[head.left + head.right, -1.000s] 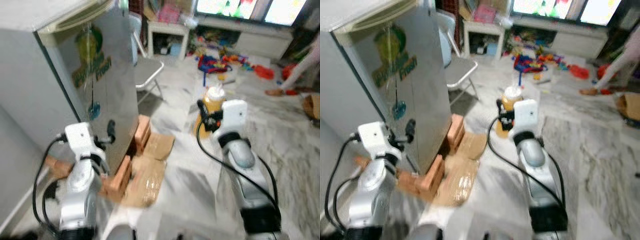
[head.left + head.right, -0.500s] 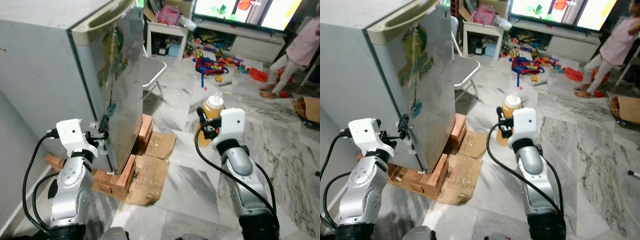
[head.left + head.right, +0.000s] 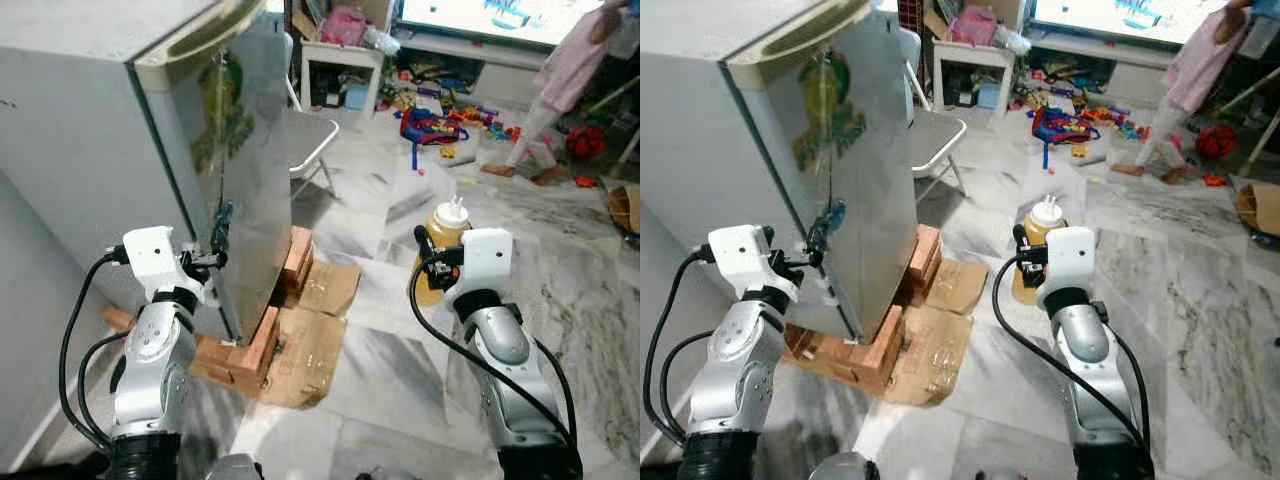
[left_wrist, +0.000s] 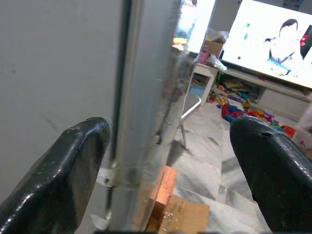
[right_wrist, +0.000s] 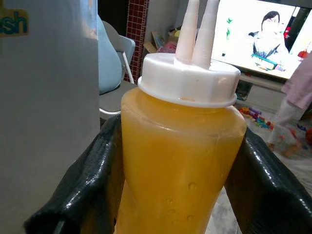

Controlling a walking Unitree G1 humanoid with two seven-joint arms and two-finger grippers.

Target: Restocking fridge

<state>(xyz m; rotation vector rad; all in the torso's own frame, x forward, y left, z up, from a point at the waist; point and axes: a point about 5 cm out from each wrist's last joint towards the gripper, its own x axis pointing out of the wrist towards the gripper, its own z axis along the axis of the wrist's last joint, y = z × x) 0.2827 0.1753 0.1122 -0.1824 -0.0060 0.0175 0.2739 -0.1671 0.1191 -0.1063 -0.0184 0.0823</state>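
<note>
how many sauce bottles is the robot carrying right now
1. A yellow squeeze bottle with a white twin-nozzle cap is gripped upright in the right claw, held out over the marble floor to the right of the fridge. The left claw carries nothing, fingers open at the fridge door edge.

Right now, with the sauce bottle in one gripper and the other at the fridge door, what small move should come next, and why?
Probably the left gripper should close on the fridge door's edge and pull. Its open fingers straddle that edge, the door looks shut, and the right gripper already holds the orange squeeze bottle, which cannot go in until the door opens.
</note>
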